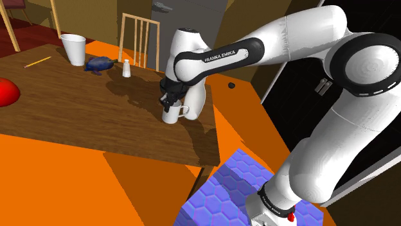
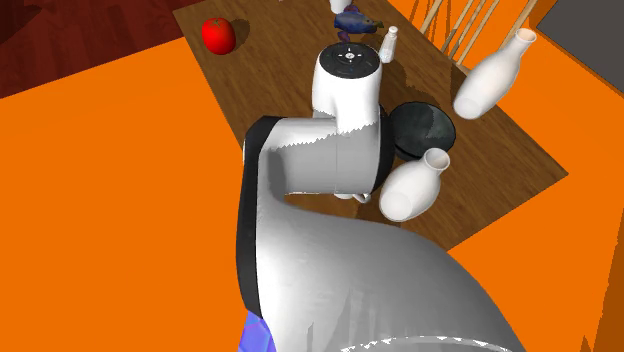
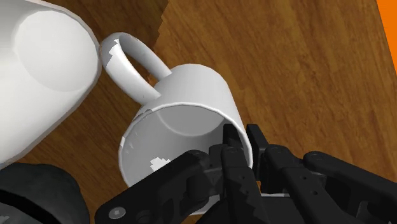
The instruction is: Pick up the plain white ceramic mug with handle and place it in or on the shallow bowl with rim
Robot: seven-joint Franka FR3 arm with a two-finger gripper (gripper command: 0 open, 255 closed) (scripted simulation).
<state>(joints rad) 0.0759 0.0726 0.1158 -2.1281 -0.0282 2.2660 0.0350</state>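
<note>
Since the gripper (image 3: 240, 135) has its fingers (image 3: 226, 145) drawn in narrow over the wall of the white mug (image 3: 191, 102), one finger inside the rim and the other outside on the side away from the handle, we judge that the grasp is made, or very nearly so. In the shoulder view we see the mug upright near the edge of the wooden table (image 1: 77, 109), directly under the hand, with its handle toward that view's right. It seems to rest on the wood, though we cannot tell for certain whether it has left the surface. A white vase (image 2: 412, 188) stands just beside the mug, close to its handle. The dark shallow bowl (image 2: 440, 125) lies on the table just past that vase, partly covered by the arm in the second exterior view, and we see nothing in the part of it that shows. So by our reckoning the first part of the task, taking hold, is about done. What is left is the lift, a short carry past the vase without knocking it, and setting the mug down in the bowl.
</note>
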